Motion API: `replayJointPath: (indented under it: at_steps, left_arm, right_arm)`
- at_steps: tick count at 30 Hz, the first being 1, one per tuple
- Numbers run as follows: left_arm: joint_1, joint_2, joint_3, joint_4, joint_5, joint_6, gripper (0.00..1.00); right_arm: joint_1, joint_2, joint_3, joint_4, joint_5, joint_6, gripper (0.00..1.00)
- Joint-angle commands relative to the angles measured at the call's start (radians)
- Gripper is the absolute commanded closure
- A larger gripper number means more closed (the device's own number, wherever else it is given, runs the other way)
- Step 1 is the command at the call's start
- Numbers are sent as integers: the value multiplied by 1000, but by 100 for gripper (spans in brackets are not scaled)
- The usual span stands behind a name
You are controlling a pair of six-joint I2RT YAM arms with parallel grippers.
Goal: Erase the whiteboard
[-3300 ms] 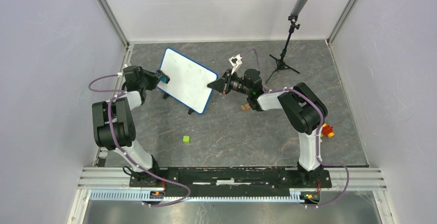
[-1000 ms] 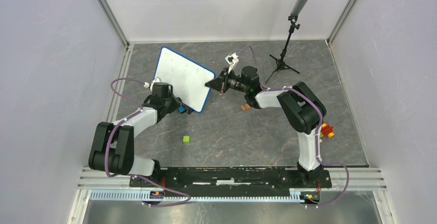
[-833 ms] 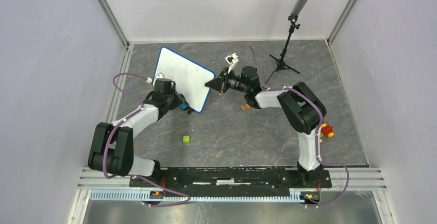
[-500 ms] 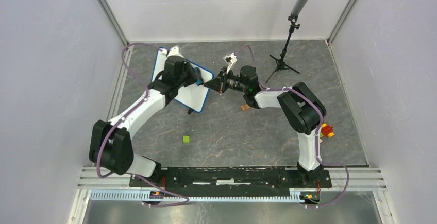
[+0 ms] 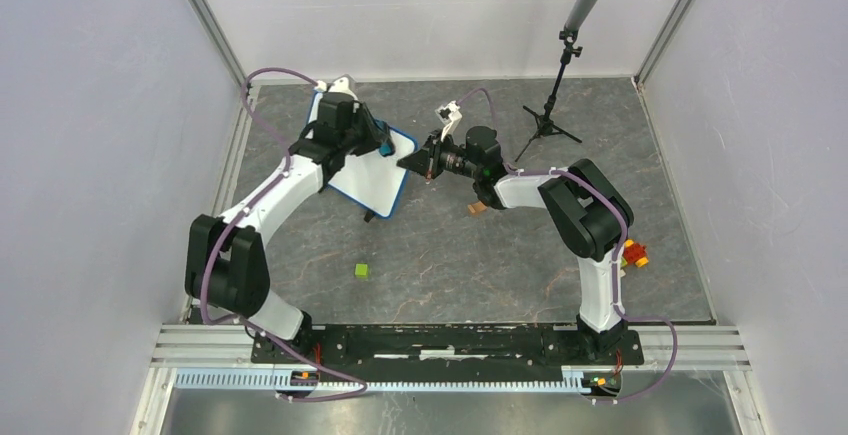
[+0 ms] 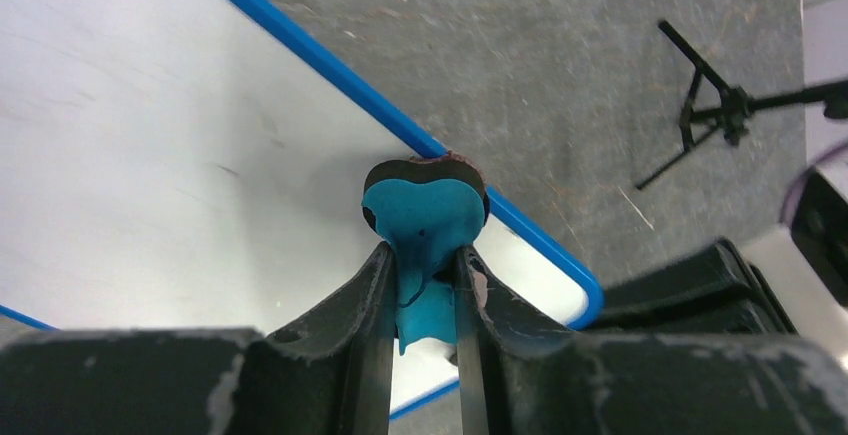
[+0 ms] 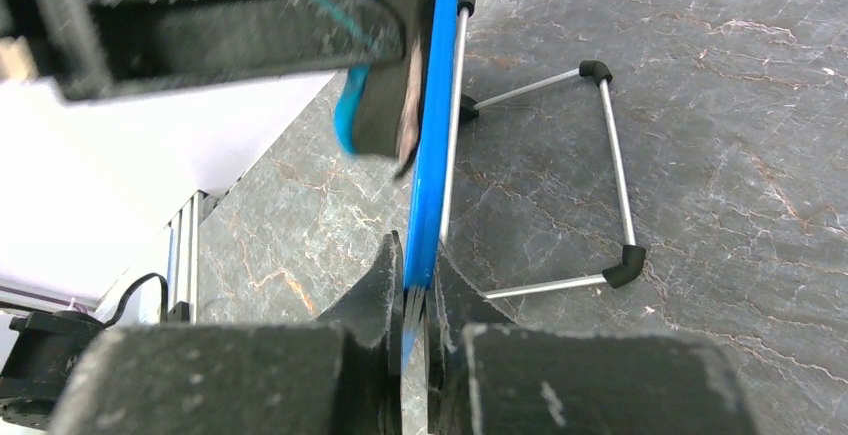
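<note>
The whiteboard (image 5: 372, 177), white with a thin blue frame, stands tilted at the back left of the table; its face (image 6: 150, 155) shows no writing. My left gripper (image 5: 381, 146) is shut on a blue eraser (image 6: 424, 217) with a black pad, pressed on the board near its upper right corner. My right gripper (image 5: 408, 163) is shut on the board's right edge (image 7: 432, 175). In the right wrist view the eraser (image 7: 380, 95) sits against the blue frame, and the board's wire stand (image 7: 610, 155) shows behind it.
A microphone on a black tripod (image 5: 548, 120) stands at the back right. A small green cube (image 5: 361, 270) lies at the front left. A brown piece (image 5: 476, 209) lies under the right arm. Red and yellow bits (image 5: 634, 253) lie at the right.
My left gripper swung with the eraser from the board's lower left edge up across its face to the upper right corner. My right gripper has stayed on the board's edge.
</note>
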Motion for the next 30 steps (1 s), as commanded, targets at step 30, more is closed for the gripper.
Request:
replayJointPath:
  at_steps: [30]
  left_arm:
    - [87,104,-118,162,169,-74,68]
  right_arm:
    - [55,5,21,-190,-52,-214,100]
